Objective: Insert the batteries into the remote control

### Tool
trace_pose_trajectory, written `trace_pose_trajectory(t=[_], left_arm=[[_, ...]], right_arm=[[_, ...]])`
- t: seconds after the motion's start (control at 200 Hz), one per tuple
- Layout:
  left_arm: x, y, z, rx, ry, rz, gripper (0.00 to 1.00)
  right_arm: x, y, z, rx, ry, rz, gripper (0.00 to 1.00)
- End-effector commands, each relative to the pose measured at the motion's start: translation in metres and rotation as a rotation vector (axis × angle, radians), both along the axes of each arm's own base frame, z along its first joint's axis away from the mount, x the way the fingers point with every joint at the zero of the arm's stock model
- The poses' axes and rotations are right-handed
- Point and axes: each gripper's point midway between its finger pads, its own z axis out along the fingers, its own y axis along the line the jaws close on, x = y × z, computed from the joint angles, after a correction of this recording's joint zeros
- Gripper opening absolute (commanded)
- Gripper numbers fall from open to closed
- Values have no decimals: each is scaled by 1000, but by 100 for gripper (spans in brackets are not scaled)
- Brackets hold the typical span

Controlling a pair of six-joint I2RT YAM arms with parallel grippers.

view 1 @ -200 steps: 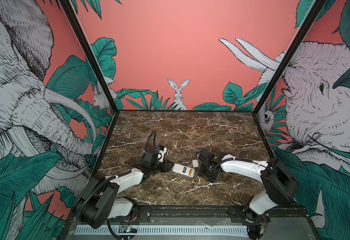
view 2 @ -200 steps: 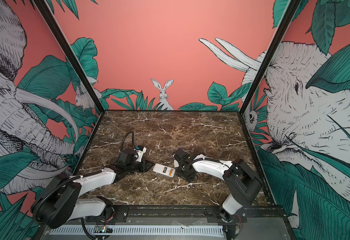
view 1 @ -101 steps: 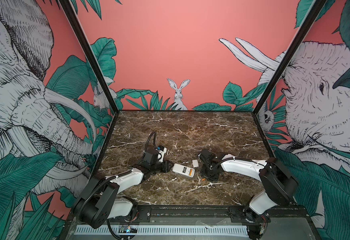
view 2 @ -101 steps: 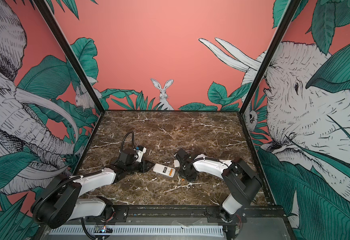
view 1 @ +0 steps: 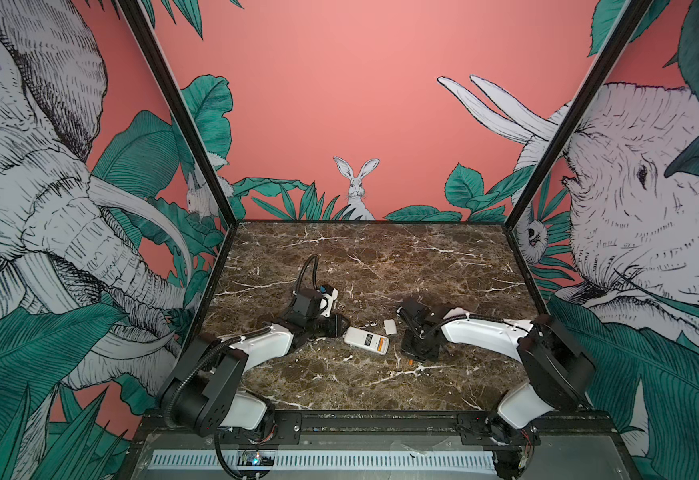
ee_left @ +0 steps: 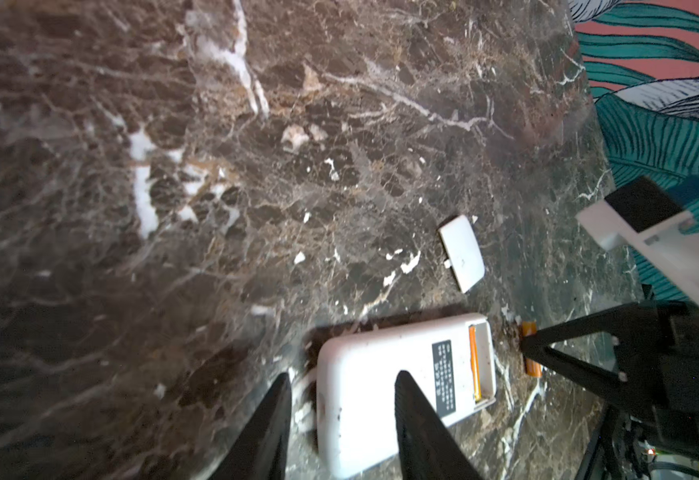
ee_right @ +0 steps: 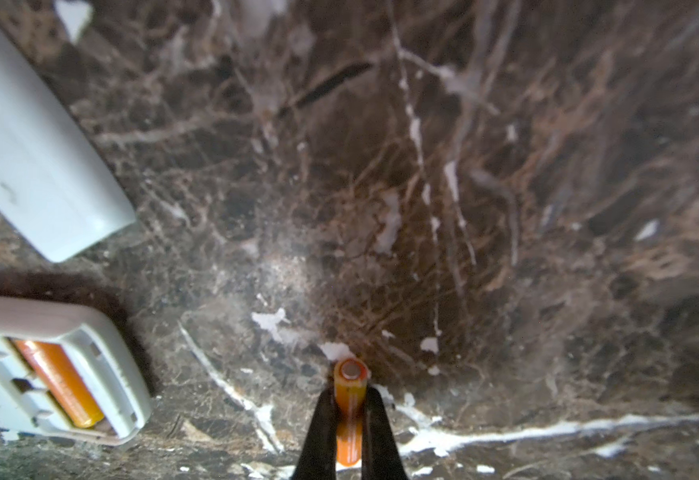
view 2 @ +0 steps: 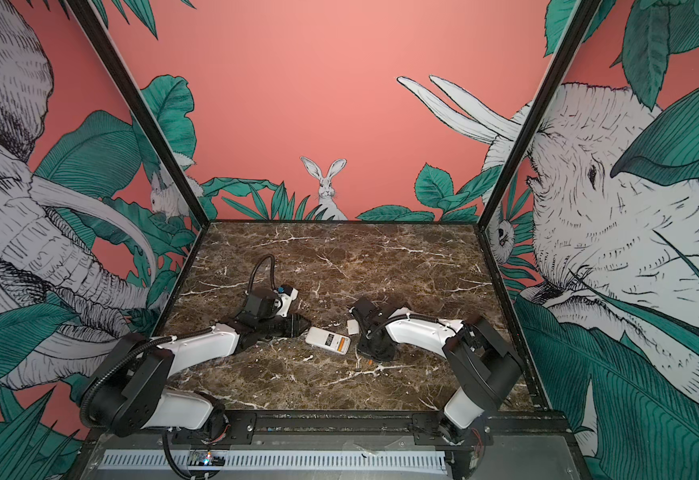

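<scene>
The remote control (view 1: 365, 340) (view 2: 326, 340) lies back up on the marble, its dark label showing and its compartment open. One battery (ee_right: 57, 382) (ee_left: 473, 365) sits inside the compartment. The other battery (ee_right: 350, 380) (ee_left: 531, 353) lies on the table just off that end of the remote. My right gripper (ee_right: 352, 395) (view 1: 416, 357) is shut on this second battery, one finger against each side. At the remote's other end, my left gripper (ee_left: 343, 376) (view 1: 341, 326) stands open. One finger is over the white back and the other stands beside the end.
The loose white battery cover (view 1: 390, 326) (ee_left: 462, 253) lies flat just behind the remote's open end, by the right arm. Painted walls close in the table on three sides. A black rail (view 1: 360, 419) runs along the front edge.
My right gripper has closed onto the battery on the table. The left arm has shifted a little forward and to the right, and the remote has stayed put.
</scene>
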Motion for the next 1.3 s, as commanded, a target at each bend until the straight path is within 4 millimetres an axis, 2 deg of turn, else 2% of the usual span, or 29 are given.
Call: trace_pose_trajectory(t=[0.0, 0.155, 0.29, 0.56, 0.765, 0.96, 1.125, 1.29], left_arm=[[9, -9, 5, -11, -3, -31, 42], [16, -21, -2, 15, 16, -67, 41], [15, -32, -12, 73, 30, -105, 37], [6, -33, -28, 163, 63, -130, 31], [-5, -32, -32, 209, 83, -143, 29], [-14, -32, -34, 214, 103, -142, 29], [-19, -31, -32, 199, 106, -126, 29], [-22, -29, -32, 198, 107, -122, 29]], right_arm=[[-4, -15, -29, -98, 28, 166, 0], [8, -12, -22, -142, -6, 372, 0], [10, -7, -23, -126, -9, 455, 0], [17, 1, -13, -96, -65, 567, 0], [33, 12, 13, -86, -142, 642, 0], [39, 17, 27, -93, -159, 707, 0], [41, 16, 31, -111, -154, 744, 0], [35, 9, 24, -134, -111, 766, 0]])
